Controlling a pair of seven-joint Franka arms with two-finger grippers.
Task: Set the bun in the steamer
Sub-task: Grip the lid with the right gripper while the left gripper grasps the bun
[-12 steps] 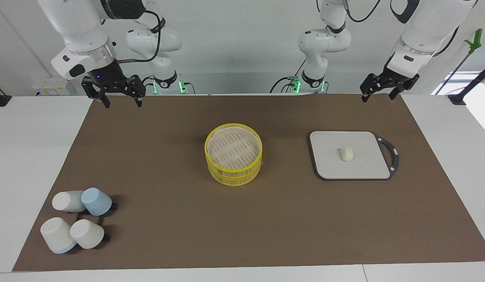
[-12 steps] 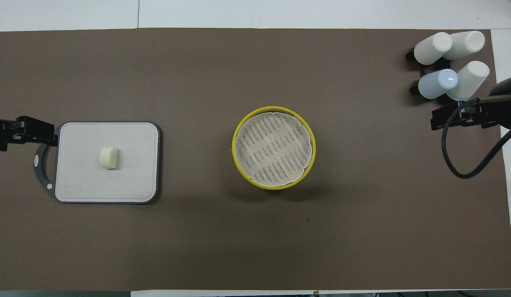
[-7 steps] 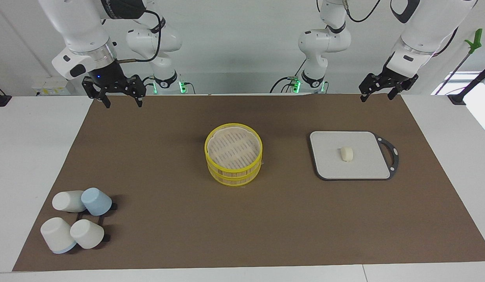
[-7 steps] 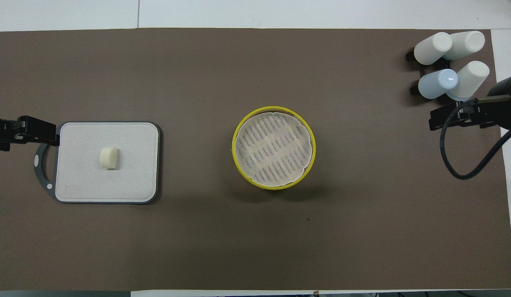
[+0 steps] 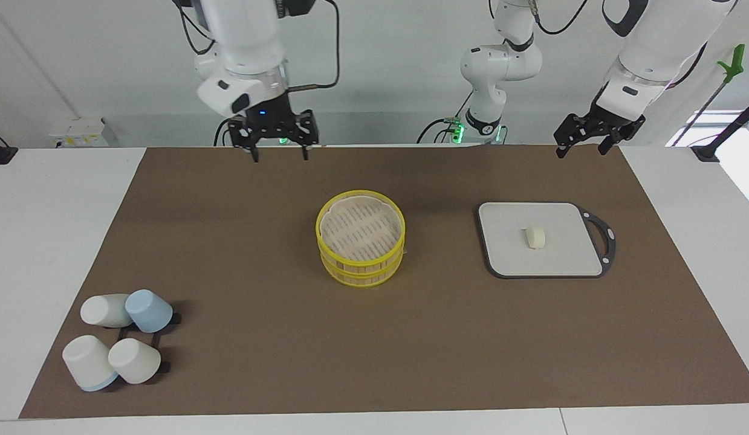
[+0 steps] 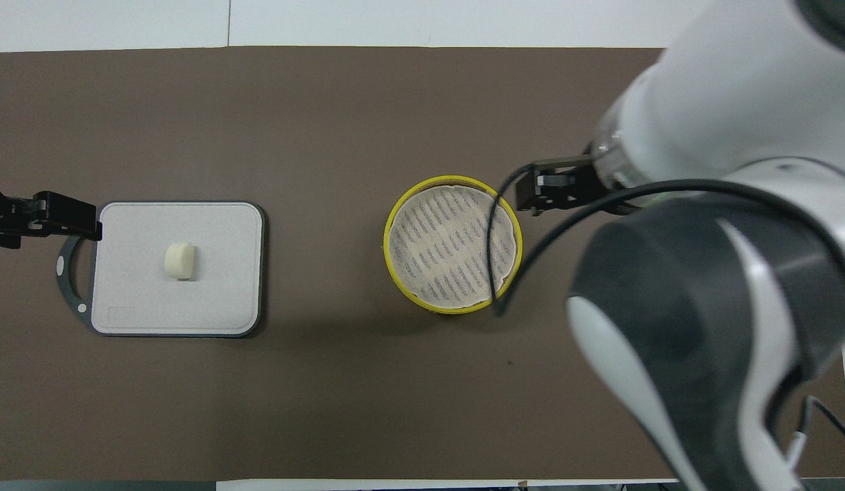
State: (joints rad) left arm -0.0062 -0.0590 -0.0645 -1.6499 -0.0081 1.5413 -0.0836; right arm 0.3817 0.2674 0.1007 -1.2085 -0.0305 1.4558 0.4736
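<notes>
1. The bun point(image 5: 535, 237) lies on the grey board point(image 5: 507, 254), well apart from the steamer point(image 5: 361, 238) mid-table
2. Right gripper point(image 5: 280, 156) hangs raised, fingers spread wide, empty
3. Left gripper point(image 5: 583, 148) hovers up high, open, holding nothing

The steamer point(image 5: 360, 237) stands alone at mid-mat, its top open, with bare brown mat point(image 5: 259, 241) on every side. The bun point(image 5: 535, 237) lies uncovered on the grey board point(image 5: 507, 254), with nothing over it. The cups point(image 5: 117, 338) crowd only the mat corner at the right arm's end. The right gripper point(image 5: 279, 148) hangs open, high above the mat just right of the steamer, and the left gripper point(image 5: 583, 142) open above its own corner.
</notes>
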